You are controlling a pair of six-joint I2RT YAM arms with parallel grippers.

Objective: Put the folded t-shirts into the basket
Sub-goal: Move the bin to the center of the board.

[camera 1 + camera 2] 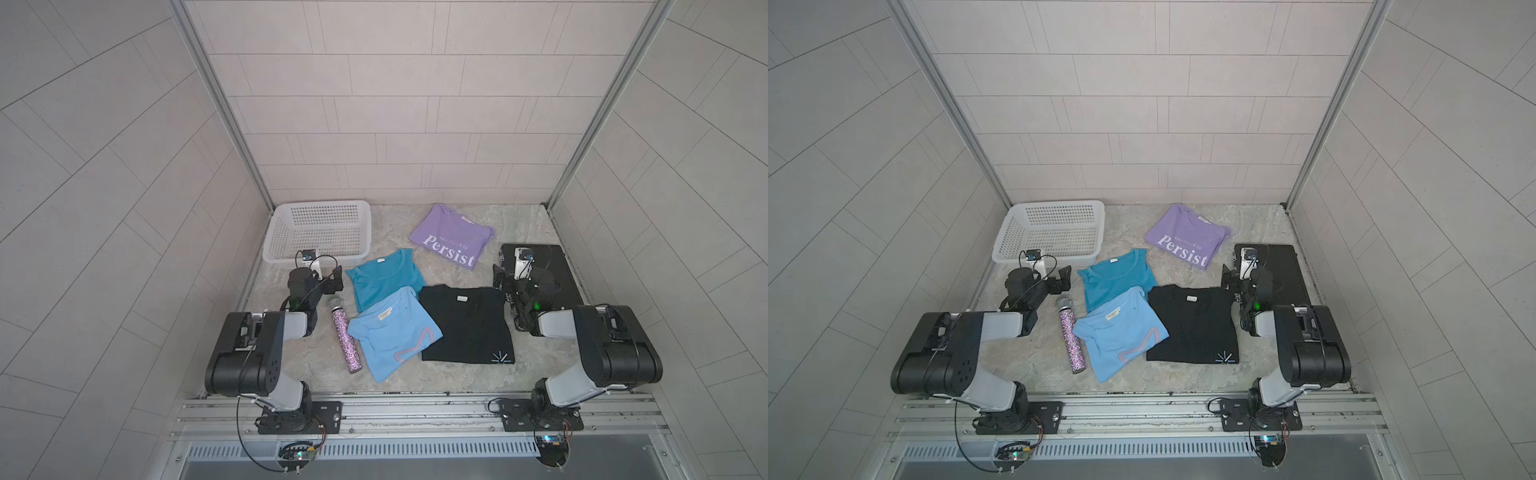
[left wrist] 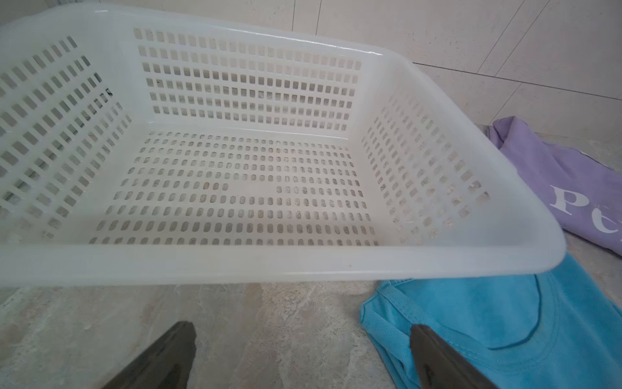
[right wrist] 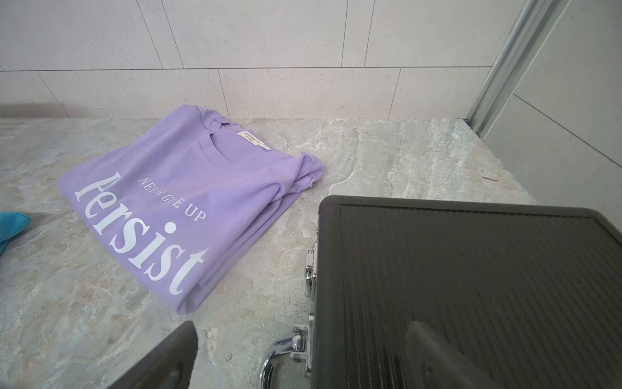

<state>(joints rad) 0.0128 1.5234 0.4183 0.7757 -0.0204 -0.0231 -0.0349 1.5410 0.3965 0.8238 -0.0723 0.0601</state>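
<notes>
Glitter-covered microphone lying flat on the stone-patterned table, head toward the back wall; black ribbed hard case flat near the table's right edge, chrome latches and handle on its side.

One edge of the teal shirt lies hidden under the light blue shirt.

basket: glossy white plastic | lavender shirt: matt cloth | case: ribbed black, chrome latches
</notes>
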